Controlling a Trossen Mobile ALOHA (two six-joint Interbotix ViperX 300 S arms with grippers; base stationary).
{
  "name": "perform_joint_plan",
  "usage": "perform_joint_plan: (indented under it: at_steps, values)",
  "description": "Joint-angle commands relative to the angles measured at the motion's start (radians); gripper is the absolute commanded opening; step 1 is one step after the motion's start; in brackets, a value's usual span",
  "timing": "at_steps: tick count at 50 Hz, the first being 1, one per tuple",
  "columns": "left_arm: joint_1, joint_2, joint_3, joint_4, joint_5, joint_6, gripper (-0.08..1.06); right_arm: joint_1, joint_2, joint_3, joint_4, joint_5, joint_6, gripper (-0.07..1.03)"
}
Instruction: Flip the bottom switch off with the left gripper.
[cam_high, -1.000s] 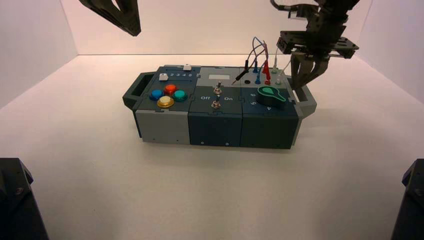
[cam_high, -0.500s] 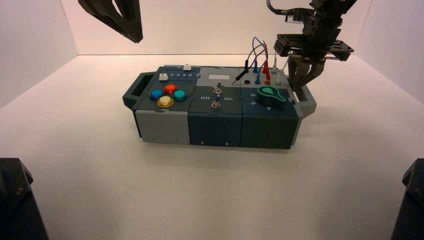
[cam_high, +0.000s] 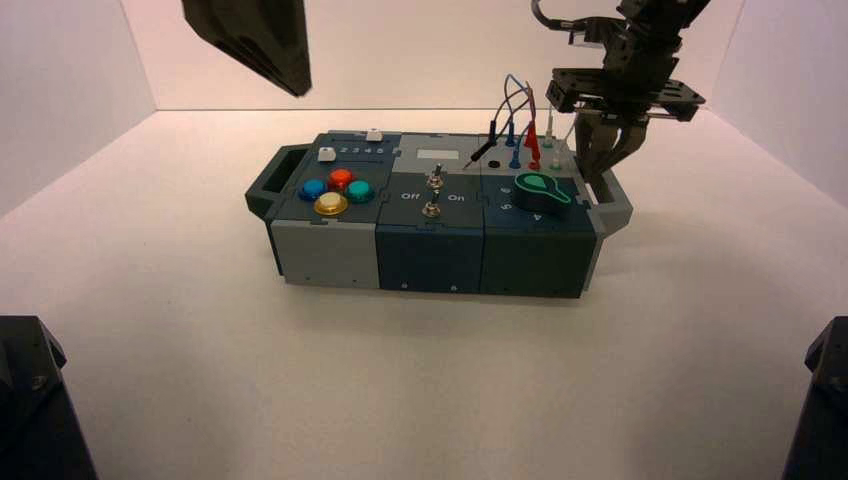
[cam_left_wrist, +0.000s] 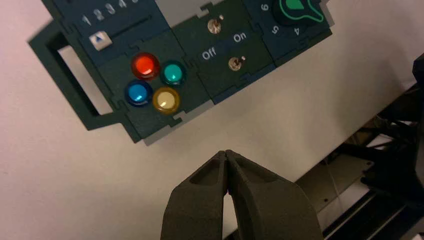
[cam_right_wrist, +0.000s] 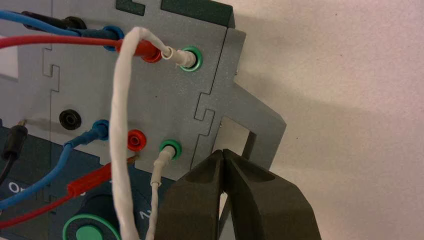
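in the high view our left gripper hangs above the box's left side, probably lining up; our right gripper waits by the right handle.

in the left wrist view its fingers are pressed together, likely for pushing; the bottom switch sits near the box's front edge, leaning toward "on".

in the right wrist view those fingers are pressed together too.

"Off" and "On" mark the dark middle panel; 1 through 5 line the slider panel, and 2, 4, 5 and 6 ring the green-marked knob.
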Motion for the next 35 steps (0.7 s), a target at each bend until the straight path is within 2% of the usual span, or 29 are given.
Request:
perform_joint_plan:
  at_steps: [1, 15, 20, 35]
  values:
    - [-0.026, 0.044, -0.048, -0.014, 0.000, -0.012, -0.03, 0.005, 0.026, 0.002, -0.003, -0.003, -0.006, -0.02]
    - [-0.095, 0.201, -0.129, -0.017, -0.008, -0.046, -0.03, 0.005, 0.031, -0.003, -0.003, -0.003, -0.006, -0.02]
    - [-0.123, 0.264, -0.176, -0.017, -0.018, -0.057, -0.03, 0.005, 0.029, -0.003, -0.005, -0.003, -0.006, -0.02]
    - [-0.141, 0.371, -0.252, -0.018, -0.060, -0.095, -0.03, 0.005, 0.035, -0.003, -0.005, -0.003, -0.006, -0.02]
